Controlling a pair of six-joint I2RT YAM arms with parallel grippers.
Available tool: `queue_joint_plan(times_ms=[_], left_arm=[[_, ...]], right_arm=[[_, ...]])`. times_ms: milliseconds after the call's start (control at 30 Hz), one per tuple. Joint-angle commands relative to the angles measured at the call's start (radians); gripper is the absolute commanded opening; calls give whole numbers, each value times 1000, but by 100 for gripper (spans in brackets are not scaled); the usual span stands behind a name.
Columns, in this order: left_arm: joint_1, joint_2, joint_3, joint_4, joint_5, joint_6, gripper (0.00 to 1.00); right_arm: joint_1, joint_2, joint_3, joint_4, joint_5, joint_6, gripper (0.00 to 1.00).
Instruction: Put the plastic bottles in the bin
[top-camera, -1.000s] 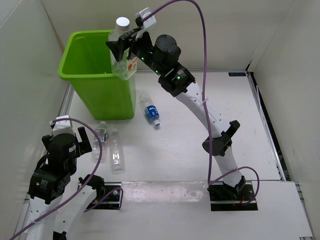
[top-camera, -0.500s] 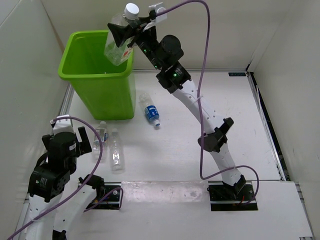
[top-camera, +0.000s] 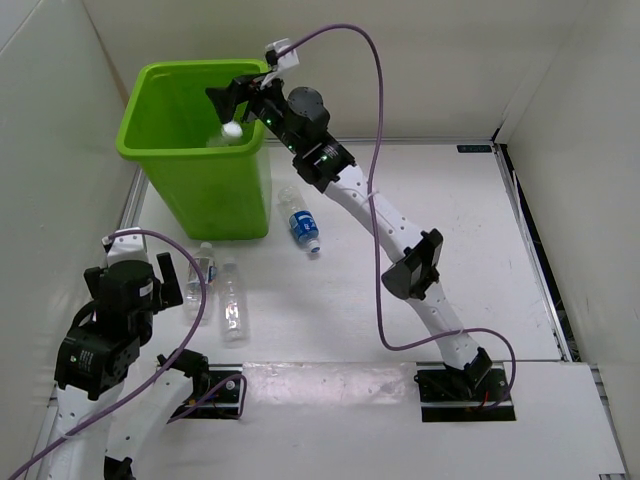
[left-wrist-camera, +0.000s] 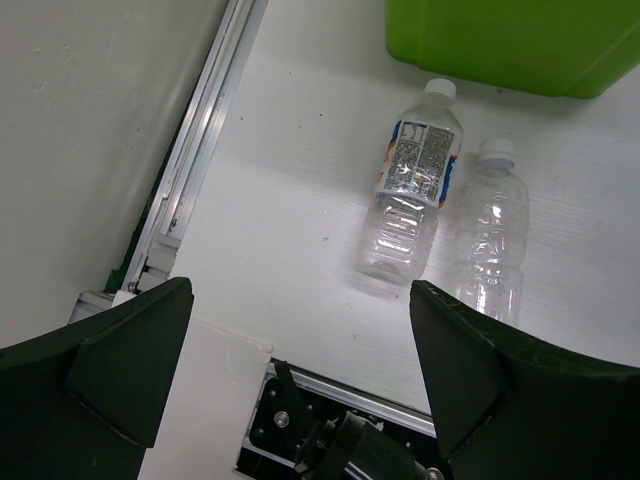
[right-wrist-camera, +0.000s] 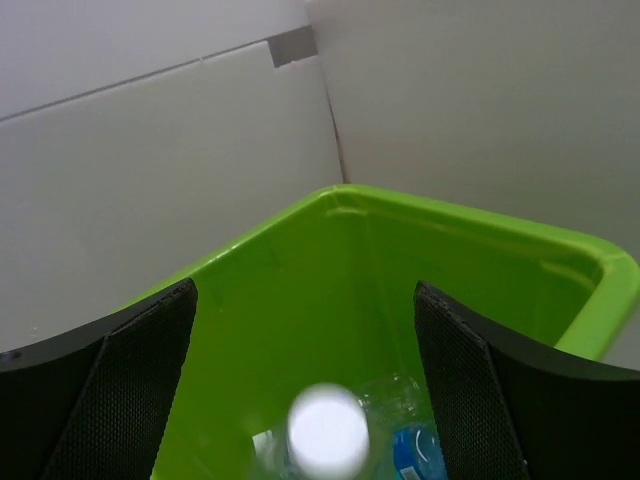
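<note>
The glossy lime-green bin (top-camera: 165, 150), rectangular with a rolled rim, holds a clear white-capped bottle (right-wrist-camera: 327, 436). It is blurred beneath the right gripper (top-camera: 238, 100), whose fingers are spread wide. A second ago they clamped it above the rim. On the white table (top-camera: 450, 260) lie a blue-labelled bottle (top-camera: 301, 226) and two ribbed clear bottles (left-wrist-camera: 415, 190) below the wide-open left gripper (left-wrist-camera: 300, 300).

The white table (top-camera: 460, 250) bears a green bin (top-camera: 205, 190) and three bottles (top-camera: 301, 224) lying nearby.
</note>
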Motion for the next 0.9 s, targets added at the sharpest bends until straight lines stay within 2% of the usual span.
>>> queue_joint_plan(times_ms=[0,67,200,300,500,600,700,767,800,833,867], left_arm=[[-3,13,16,11,3,-6,100],[8,7,10,19,6,-11,100],[26,3,1,35,21,-16,100],[38,0,1,45,23,-16,100],[45,-28,-9,46,21,-13,100],[46,-48,-13,46,12,-16,100],[46,-60,-22,43,7,-20,100],[45,-68,-21,43,9,-16,100],[43,-65,-19,40,6,-16,100],[46,-63,-19,40,4,-16,100],[46,-66,-16,36,3,-16,100]], right_arm=[[-14,-98,17,80,51,43,90],[-28,-121,23,83,43,83,90],[-31,-182,24,97,83,60,90],[-76,-264,-32,77,120,92,90],[-217,-491,-390,28,232,210,90],[-275,-558,-530,-43,261,289,90],[-283,-589,-682,-177,238,305,90],[-278,-571,-764,-255,162,290,90],[-283,-557,-779,-285,73,299,90],[-287,-521,-786,-320,16,355,90],[-301,-467,-771,-437,-161,379,90]])
